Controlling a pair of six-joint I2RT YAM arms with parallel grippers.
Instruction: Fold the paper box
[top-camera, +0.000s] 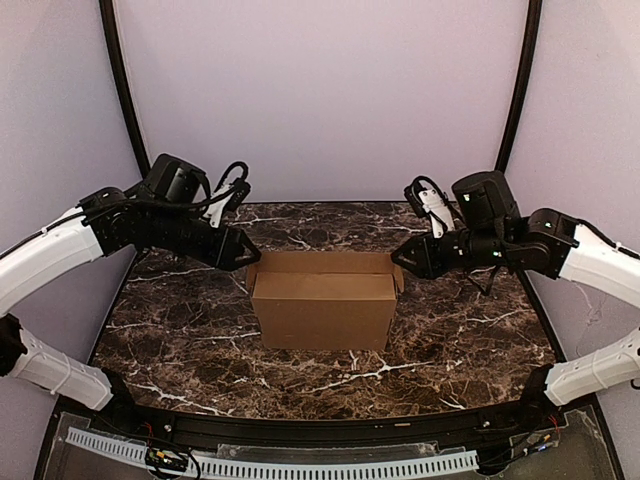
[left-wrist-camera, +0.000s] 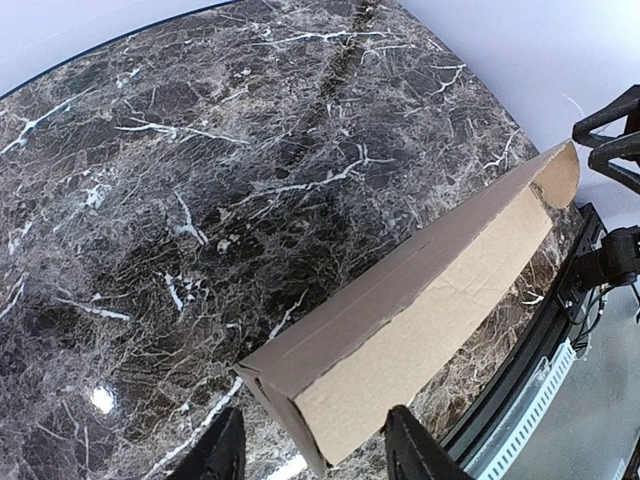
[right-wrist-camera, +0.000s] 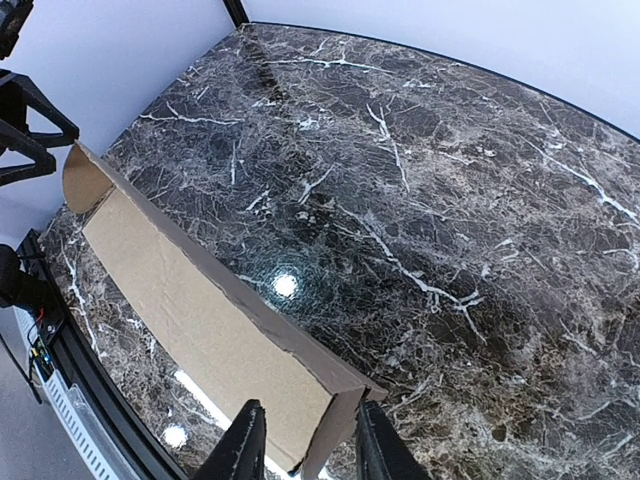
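Observation:
The paper box (top-camera: 323, 305) is plain brown cardboard and stands in the middle of the marble table, its long side facing me, with small flaps sticking out at both upper ends. My left gripper (top-camera: 243, 256) is open at the box's left end; in the left wrist view the box's end (left-wrist-camera: 330, 380) lies between the two fingers (left-wrist-camera: 222, 452) without touching them. My right gripper (top-camera: 402, 258) is open at the right end; in the right wrist view the box's corner (right-wrist-camera: 330, 410) sits between its fingers (right-wrist-camera: 243, 448).
The dark marble table (top-camera: 180, 320) runs to a black front rim (top-camera: 300, 430) with a white slotted rail (top-camera: 300, 468) below it. Pale walls close the back and sides. The other arm's black fingers show beyond the box's far end (left-wrist-camera: 610, 130) (right-wrist-camera: 25, 130).

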